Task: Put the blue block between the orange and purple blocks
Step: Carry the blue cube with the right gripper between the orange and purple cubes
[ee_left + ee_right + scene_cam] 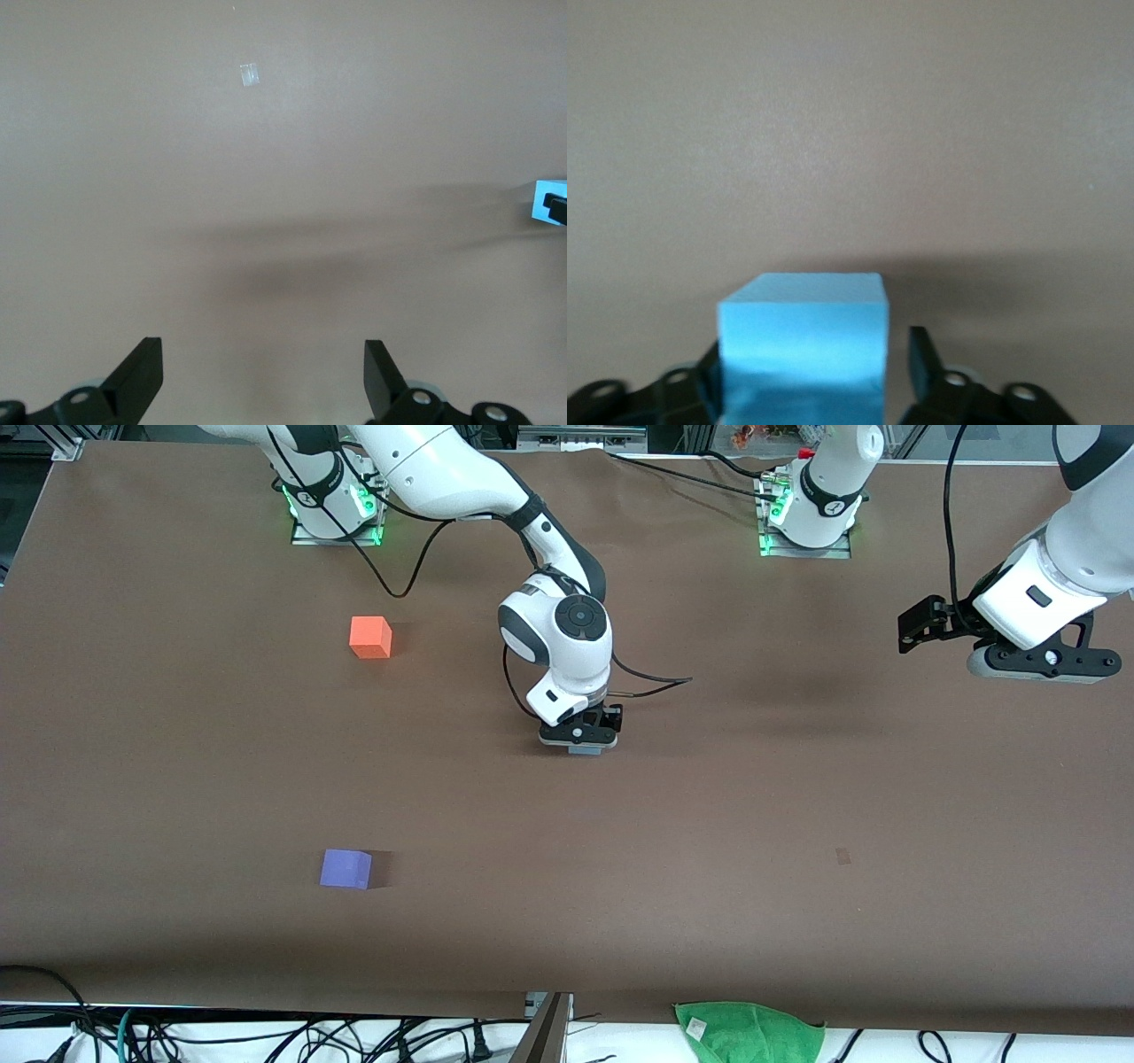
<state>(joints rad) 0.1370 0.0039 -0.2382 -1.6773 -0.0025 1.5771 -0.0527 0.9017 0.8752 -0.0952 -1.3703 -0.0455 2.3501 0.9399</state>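
The blue block (pixel 802 341) sits on the brown table between the fingers of my right gripper (pixel 811 372). The jaws are open, with a gap showing between one finger (pixel 920 363) and the block. In the front view this gripper (pixel 580 742) is low at the table's middle and hides nearly all of the block. The orange block (pixel 370 638) lies toward the right arm's end, near the bases. The purple block (pixel 346 868) lies nearer the front camera, below the orange one. My left gripper (pixel 1038 669) waits open and empty, raised over the left arm's end (pixel 264 372).
A green cloth (pixel 749 1032) lies off the table's front edge, among cables. A small pale mark (pixel 842 856) is on the table surface and also shows in the left wrist view (pixel 250 75). Black cables trail from the right arm.
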